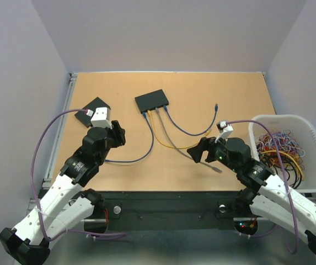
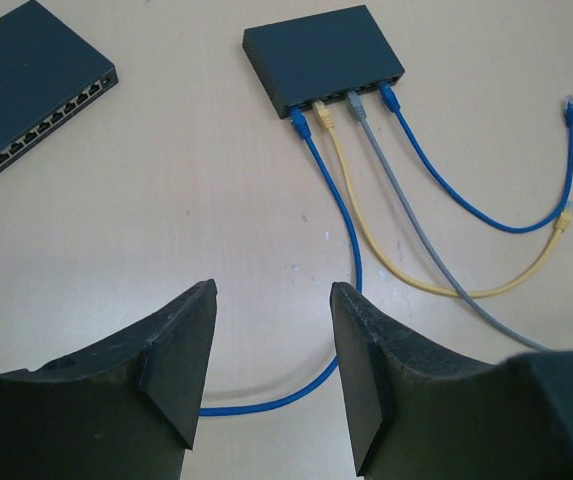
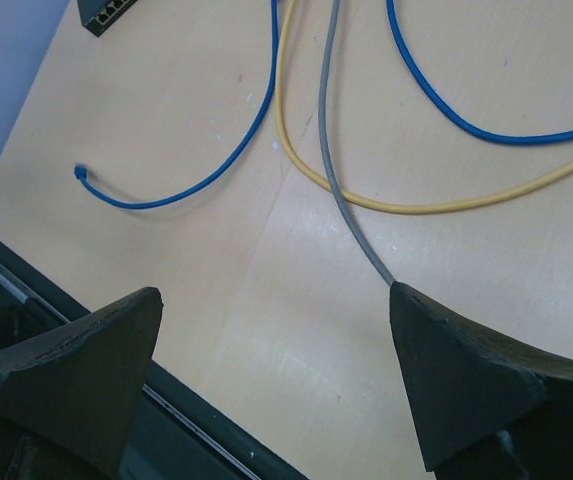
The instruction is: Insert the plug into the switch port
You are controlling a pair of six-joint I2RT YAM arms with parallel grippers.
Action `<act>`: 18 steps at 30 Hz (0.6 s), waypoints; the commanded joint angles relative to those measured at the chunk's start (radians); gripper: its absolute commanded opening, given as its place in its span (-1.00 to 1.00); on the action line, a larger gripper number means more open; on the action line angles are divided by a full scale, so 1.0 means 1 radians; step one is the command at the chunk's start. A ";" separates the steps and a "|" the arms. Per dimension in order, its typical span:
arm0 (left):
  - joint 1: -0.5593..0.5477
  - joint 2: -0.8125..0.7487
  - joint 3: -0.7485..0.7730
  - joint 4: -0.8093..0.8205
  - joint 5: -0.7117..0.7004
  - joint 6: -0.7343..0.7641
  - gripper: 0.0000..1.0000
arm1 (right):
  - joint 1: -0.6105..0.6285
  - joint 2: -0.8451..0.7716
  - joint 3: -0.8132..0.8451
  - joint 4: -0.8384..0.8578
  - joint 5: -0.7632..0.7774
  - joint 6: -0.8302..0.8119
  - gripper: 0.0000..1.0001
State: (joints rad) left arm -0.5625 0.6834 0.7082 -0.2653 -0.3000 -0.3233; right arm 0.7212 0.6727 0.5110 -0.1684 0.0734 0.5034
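Both arms wore one livery: the left arm (image 1: 58, 193) and the right arm (image 1: 279, 205) had glossy white link shells joined by chunky black joint housings. A small white camera box (image 1: 100, 116) sat on the left wrist and a second on the right, each trailing a thin purple cable (image 1: 37, 165). The left pincer (image 2: 273, 300) and the right pincer (image 3: 274, 295) ended in matte black, wedge-shaped fingers (image 2: 181, 350). Red and green lights (image 1: 246, 225) glowed near the right base.

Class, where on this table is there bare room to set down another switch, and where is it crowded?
Free: the far strip of table behind the cabled switch. Crowded: the cables fanning mid-table, and the bin.
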 commanded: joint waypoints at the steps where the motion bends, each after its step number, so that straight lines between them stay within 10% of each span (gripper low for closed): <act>1: 0.004 -0.038 -0.027 0.058 -0.077 0.001 0.20 | 0.006 -0.027 -0.015 0.009 0.019 0.018 1.00; 18: 0.003 -0.504 -0.421 0.554 -0.070 0.300 0.22 | 0.006 -0.047 -0.061 0.010 0.063 0.026 1.00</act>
State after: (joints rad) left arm -0.5613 0.2501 0.3660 0.0391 -0.3618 -0.1684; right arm 0.7212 0.6529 0.4847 -0.1783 0.0990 0.5209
